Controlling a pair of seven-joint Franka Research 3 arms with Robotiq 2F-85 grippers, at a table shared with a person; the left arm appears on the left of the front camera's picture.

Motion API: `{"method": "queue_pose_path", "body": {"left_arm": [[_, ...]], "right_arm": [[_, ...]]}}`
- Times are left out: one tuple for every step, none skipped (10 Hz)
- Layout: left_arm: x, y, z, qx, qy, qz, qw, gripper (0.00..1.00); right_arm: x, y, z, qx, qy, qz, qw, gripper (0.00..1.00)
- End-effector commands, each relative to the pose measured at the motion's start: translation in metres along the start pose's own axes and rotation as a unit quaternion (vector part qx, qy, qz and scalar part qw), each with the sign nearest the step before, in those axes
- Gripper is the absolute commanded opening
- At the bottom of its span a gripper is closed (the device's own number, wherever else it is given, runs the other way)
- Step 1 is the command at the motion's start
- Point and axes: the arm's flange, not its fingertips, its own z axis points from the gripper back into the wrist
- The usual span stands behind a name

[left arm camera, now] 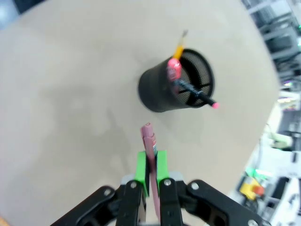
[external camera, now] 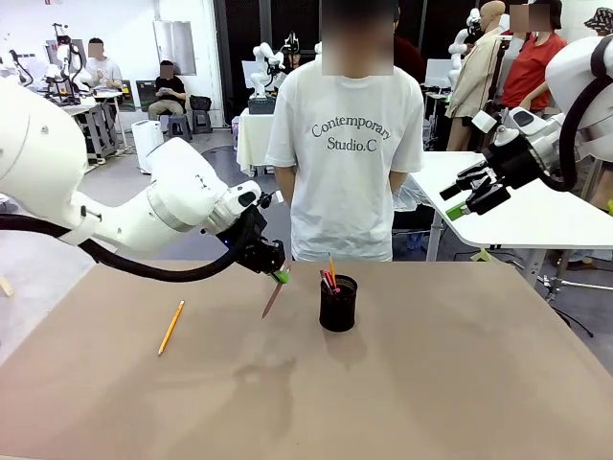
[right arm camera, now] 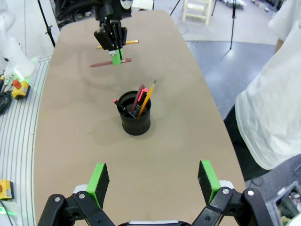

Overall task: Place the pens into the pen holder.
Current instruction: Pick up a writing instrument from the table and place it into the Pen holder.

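Observation:
The black mesh pen holder [external camera: 337, 303] stands mid-table with several pens in it, among them a yellow-orange one [right arm camera: 146, 98] and pink ones [left arm camera: 174, 69]. My left gripper [external camera: 279, 274] hovers just left of the cup, above the table. It is shut on a reddish-brown pen [external camera: 272, 300] that slants down from it, its green pads [left arm camera: 162, 165] pinching the shaft [left arm camera: 149, 141]. One yellow-orange pen [external camera: 170, 327] lies flat on the table farther left. My right gripper [external camera: 469, 194] hangs high at the right, open and holding nothing, its jaws spread wide [right arm camera: 153, 181] facing the cup [right arm camera: 135, 117].
A person in a white T-shirt [external camera: 345, 144] stands at the table's far edge, right behind the cup, hands out of sight. The brown tabletop [external camera: 431, 383] is bare to the right and front. A white table [external camera: 536, 216] stands beyond on the right.

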Motion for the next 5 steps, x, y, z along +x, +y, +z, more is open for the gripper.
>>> {"method": "queue_pose_path", "body": {"left_arm": [[-0.021, 0.011, 0.006, -0.063, -0.008, -0.037, 0.997, 0.00], [-0.021, 0.011, 0.007, -0.078, -0.011, -0.041, 0.996, 0.00], [-0.019, 0.012, 0.003, -0.061, -0.021, -0.031, 0.997, 0.00], [-0.005, 0.005, 0.000, -0.051, -0.015, -0.033, 0.998, 0.00], [-0.005, 0.005, 0.000, -0.051, -0.015, -0.033, 0.998, 0.00]], "right_arm": [[0.002, 0.000, 0.001, -0.001, 0.000, 0.002, 1.000, 1.00], [0.002, 0.000, 0.001, -0.001, 0.000, 0.002, 1.000, 1.00], [0.002, 0.000, 0.001, -0.001, 0.000, 0.002, 1.000, 1.00], [0.002, 0.000, 0.001, -0.001, 0.000, 0.002, 1.000, 1.00], [0.002, 0.000, 0.001, -0.001, 0.000, 0.002, 1.000, 1.00]]}}
